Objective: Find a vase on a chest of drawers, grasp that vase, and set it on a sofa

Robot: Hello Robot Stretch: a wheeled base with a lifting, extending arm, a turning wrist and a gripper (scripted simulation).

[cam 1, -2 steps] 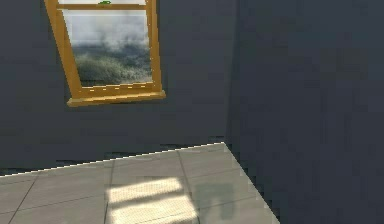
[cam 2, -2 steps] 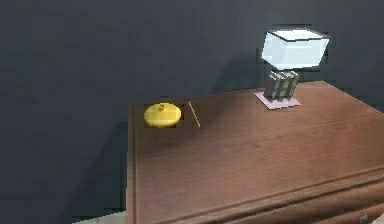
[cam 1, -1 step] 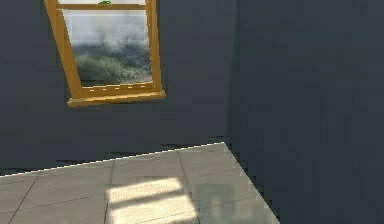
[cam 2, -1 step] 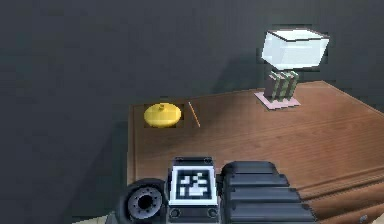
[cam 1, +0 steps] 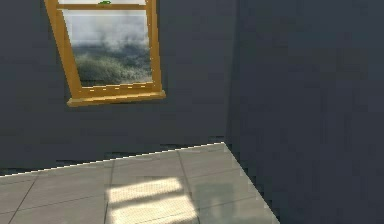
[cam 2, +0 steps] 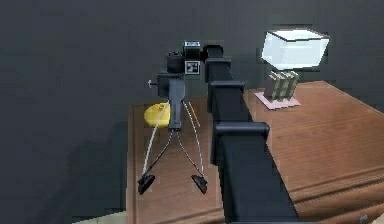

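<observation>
A brown wooden top (cam 2: pixel 300 140), perhaps the chest of drawers, spreads across the arm side view. The dark arm (cam 2: pixel 235 140) reaches out over it. My gripper (cam 2: pixel 170 184) hangs down over the top's left part, with thin fingers (cam 2: pixel 146 183) ending near the left edge. Only bare wood lies behind the fingertips, so it holds nothing. A small yellow rounded thing (cam 2: pixel 156 114) lies on the wood just left of the gripper's dark body; I cannot tell whether it is the vase.
A table lamp (cam 2: pixel 290 60) with a white shade stands at the top's far right. Behind the top is a dark wall. Ahead, a wood-framed window (cam 1: pixel 110 50) sits in a dark blue wall, a corner (cam 1: pixel 228 100) lies to the right, and pale tiled floor (cam 1: pixel 150 190) runs below.
</observation>
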